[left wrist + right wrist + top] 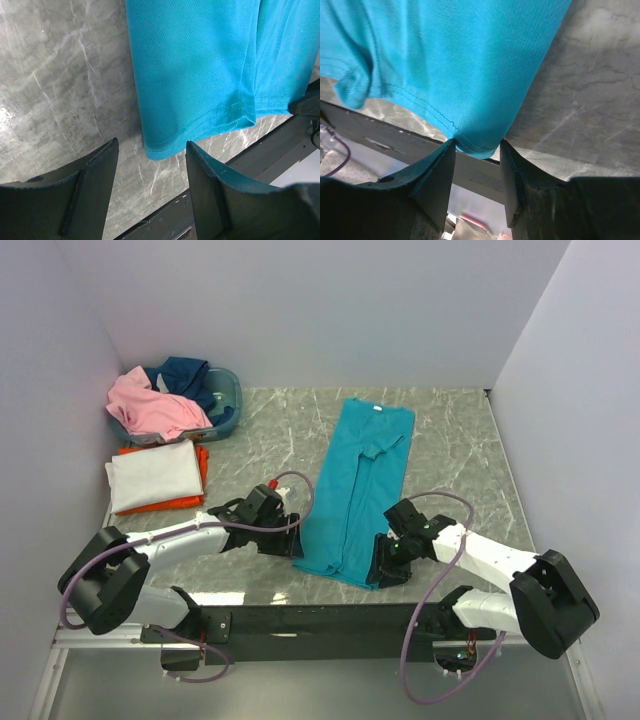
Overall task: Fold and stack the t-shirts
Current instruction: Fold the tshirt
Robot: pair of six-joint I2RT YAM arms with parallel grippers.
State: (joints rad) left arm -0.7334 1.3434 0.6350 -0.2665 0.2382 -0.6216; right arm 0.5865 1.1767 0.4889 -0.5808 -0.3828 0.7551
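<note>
The teal t-shirt [360, 480] lies in the middle of the table, folded lengthwise into a long strip, collar at the far end. My left gripper [290, 545] is open at its near-left hem corner; in the left wrist view the teal t-shirt's corner [200, 65] lies just ahead of the open left gripper [152, 142]. My right gripper [383, 570] is open at the near-right hem corner; in the right wrist view the teal hem [445, 60] sits between the tips of the right gripper [477, 142]. The white t-shirt [152, 475] lies folded on the folded orange t-shirt [165, 505].
The blue-grey basket [228, 410] stands at the back left with the pink t-shirt [155, 405] and the navy t-shirt [185, 375] crumpled in it. The table's near edge [320, 605] runs just behind both grippers. Walls close in on three sides.
</note>
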